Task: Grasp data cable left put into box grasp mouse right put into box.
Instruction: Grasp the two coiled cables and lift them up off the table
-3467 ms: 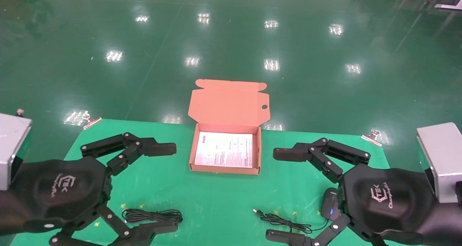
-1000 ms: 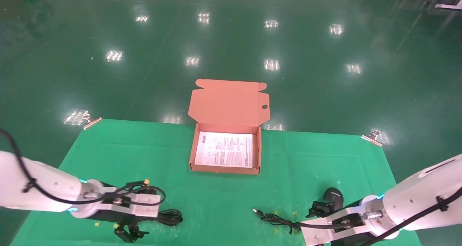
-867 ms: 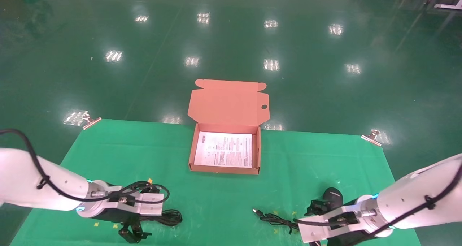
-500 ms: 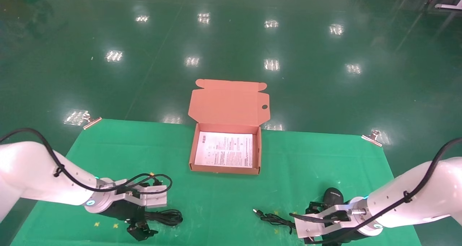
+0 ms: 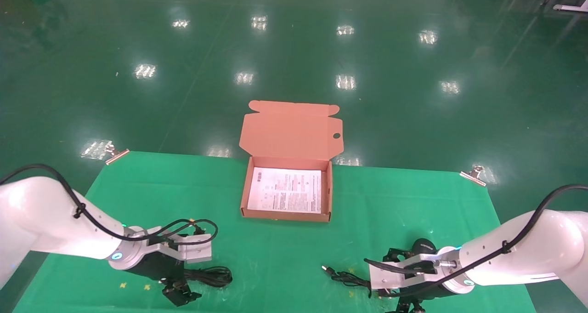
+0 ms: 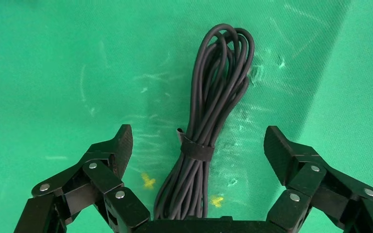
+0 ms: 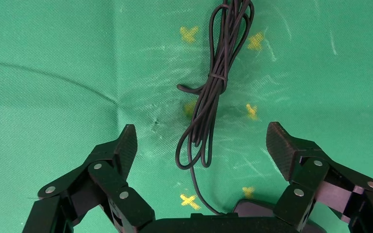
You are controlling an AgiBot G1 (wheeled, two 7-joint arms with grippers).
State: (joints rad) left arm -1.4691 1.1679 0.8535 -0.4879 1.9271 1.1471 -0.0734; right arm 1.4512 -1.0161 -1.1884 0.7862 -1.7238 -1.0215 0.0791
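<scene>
Nothing is packed: the box (image 5: pixel 287 216) holds only its sheet. The left gripper (image 6: pixel 199 153) straddles the data cable (image 6: pixel 218 107), fingers open; the right gripper (image 7: pixel 201 148), fingers open, hangs above the mouse (image 5: pixel 425 247) near the bench's front edge.

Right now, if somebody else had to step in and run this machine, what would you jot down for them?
Left gripper: jaws open, straddling the data cable, which lies bundled on the green mat; not gripped yet.
Right gripper: jaws open, low over the mouse and its loose cord; nothing held.
The box sits open mid-table, lid back, holding only its white printed sheet.
Done: both arms lined up over their items.
Left: close on the cable and put it in the box, then the same with the mouse.
</scene>
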